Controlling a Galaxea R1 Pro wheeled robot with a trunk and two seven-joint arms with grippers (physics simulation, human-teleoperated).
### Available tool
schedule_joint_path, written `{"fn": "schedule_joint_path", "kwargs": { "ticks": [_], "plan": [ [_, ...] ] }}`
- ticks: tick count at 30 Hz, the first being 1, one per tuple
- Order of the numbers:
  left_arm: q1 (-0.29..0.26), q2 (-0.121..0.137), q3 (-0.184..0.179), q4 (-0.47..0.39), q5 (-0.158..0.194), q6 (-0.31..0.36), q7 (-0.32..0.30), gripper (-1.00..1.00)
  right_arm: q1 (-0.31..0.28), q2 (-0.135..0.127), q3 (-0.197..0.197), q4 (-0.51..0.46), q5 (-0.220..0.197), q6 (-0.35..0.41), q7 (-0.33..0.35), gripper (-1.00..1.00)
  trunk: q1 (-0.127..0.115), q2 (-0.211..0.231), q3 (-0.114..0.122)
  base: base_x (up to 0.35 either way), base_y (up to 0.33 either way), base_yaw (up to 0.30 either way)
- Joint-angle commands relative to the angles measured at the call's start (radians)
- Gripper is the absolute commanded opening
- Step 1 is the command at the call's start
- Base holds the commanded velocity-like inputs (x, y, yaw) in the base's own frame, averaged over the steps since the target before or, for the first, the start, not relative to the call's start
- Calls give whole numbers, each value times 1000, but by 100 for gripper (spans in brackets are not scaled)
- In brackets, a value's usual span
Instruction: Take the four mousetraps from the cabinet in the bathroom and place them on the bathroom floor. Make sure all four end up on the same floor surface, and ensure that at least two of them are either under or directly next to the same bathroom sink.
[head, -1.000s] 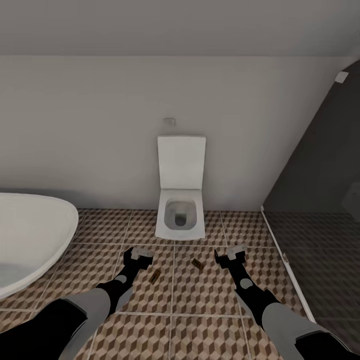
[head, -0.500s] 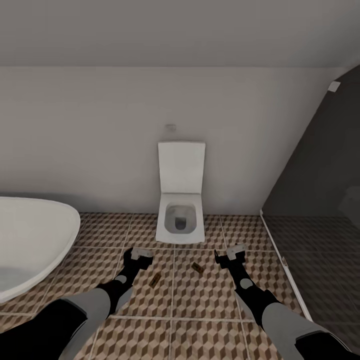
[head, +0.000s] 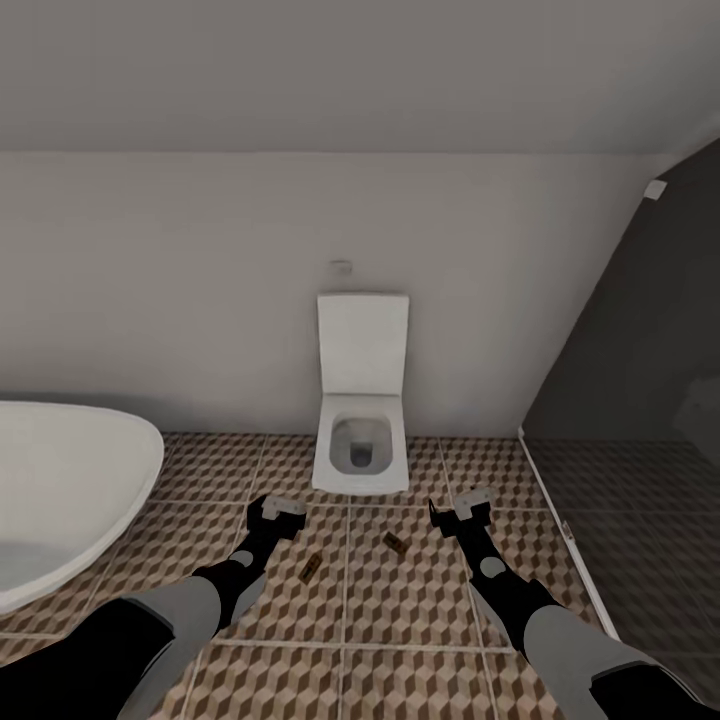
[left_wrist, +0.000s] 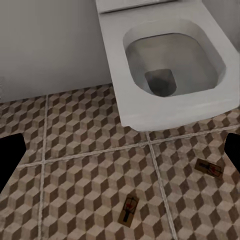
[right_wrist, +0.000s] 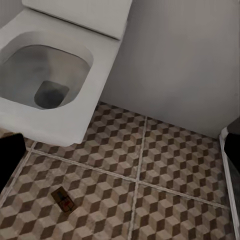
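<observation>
Two mousetraps lie flat on the cube-patterned bathroom floor (head: 400, 600) in front of the toilet, one (head: 309, 569) by my left gripper and the other (head: 393, 542) nearer my right. The left wrist view takes in both traps (left_wrist: 129, 209) (left_wrist: 209, 168); the right wrist view has one (right_wrist: 63, 199). My left gripper (head: 278, 515) (left_wrist: 120, 155) hangs open and empty above the tiles. My right gripper (head: 458, 512) (right_wrist: 121, 152) is open and empty too. The cabinet and the sink are out of view.
A white toilet (head: 360, 440) with its lid up stands against the far wall straight ahead. A white oval bathtub (head: 60, 500) curves in at the left. A dark glass shower partition (head: 640, 400) with a low white sill closes the right side.
The whole picture has shifted: the toilet and wall sit lower and look smaller, so the camera has drawn back. The traps lie where they were and both grippers stay open.
</observation>
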Motion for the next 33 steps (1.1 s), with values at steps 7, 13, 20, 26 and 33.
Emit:
{"fn": "schedule_joint_path", "kwargs": {
  "ticks": [7, 13, 20, 26, 33],
  "plan": [
    [-2, -1, -8, 5, 6, -6, 3, 100, -1, 0, 2, 1, 11, -1, -9, 100, -27, 48, 32, 0, 0, 0],
    [-2, -1, -8, 5, 6, -6, 3, 100, -1, 0, 2, 1, 11, -1, -9, 100, -50, 90, 61, 0, 0, 0],
    [-2, -1, -8, 5, 6, -6, 3, 100, -1, 0, 2, 1, 11, -1, -9, 100, -76, 139, 94, 0, 0, 0],
    [-2, -2, -8, 5, 6, -6, 3, 100, -1, 0, 2, 1, 11, -1, -9, 100, -99, 181, 123, 0, 0, 0],
    [-2, -3, -8, 5, 6, -6, 3, 100, -1, 0, 2, 1, 11, -1, -9, 100, -126, 230, 156, 0, 0, 0]
  ]
}}
